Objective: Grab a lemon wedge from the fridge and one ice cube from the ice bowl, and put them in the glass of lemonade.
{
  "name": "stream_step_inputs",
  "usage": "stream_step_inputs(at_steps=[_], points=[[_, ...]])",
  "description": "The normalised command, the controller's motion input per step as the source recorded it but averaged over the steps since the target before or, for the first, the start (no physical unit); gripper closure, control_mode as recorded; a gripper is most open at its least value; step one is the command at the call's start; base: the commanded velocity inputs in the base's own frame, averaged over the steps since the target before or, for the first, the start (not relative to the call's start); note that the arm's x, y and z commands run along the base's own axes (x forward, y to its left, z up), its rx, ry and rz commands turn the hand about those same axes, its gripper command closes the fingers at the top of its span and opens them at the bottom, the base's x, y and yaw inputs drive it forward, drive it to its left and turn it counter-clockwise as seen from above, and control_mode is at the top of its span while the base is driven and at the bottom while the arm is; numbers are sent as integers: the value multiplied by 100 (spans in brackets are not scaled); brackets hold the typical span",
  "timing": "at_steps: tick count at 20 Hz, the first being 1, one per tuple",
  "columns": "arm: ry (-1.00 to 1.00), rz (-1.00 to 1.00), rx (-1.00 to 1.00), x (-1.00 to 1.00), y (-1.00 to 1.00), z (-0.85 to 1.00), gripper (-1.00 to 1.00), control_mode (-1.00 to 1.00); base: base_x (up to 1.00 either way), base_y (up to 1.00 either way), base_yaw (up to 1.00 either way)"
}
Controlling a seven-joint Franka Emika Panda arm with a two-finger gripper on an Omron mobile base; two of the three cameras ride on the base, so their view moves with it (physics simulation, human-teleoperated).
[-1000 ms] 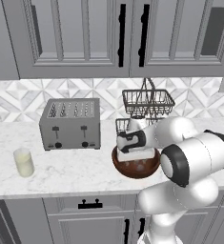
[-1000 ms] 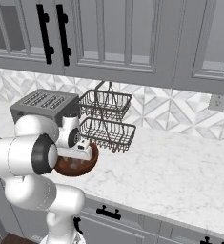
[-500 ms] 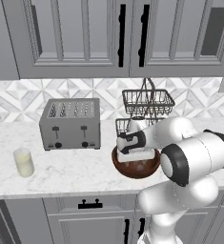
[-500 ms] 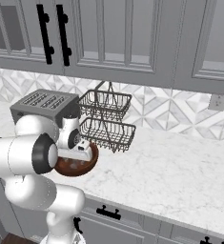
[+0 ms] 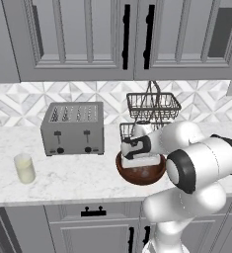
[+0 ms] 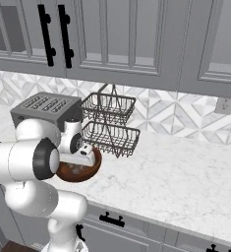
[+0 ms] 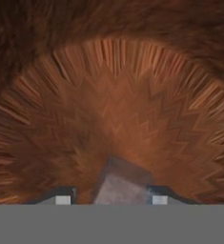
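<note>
Ice cube [image 7: 117, 187] sits at 6 o'clock in the hand view – low on the ice bowl [image 7: 113, 109] floor, between the gripper [image 7: 107, 198] fingertips, whose grip I cannot confirm.

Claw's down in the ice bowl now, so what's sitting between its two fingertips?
In the hand view, a pale greyish ice cube lies between the claw's fingertips, on the reddish-brown floor of the ice bowl. Whether the tips touch it yet, I cannot tell.

Left base view: behind the arm, looks forward and down at the ice bowl [image 5: 141, 173], toaster [image 5: 73, 128] left of it. Right base view: same bowl [image 6: 78, 171], opposite side. Hand view: very close, aimed into the bowl's interior [image 7: 113, 109].
</note>
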Motion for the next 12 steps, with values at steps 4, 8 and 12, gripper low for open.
stream_step_inputs(at_steps=[4, 8, 12], points=[[2, 0, 0, 0, 0, 0, 100, -100, 0, 0, 0], [0, 0, 0, -5, 0, 2, 100, -100, 0, 0, 0], [-14, 0, 0, -43, 0, 78, 100, -100, 0, 0, 0]])
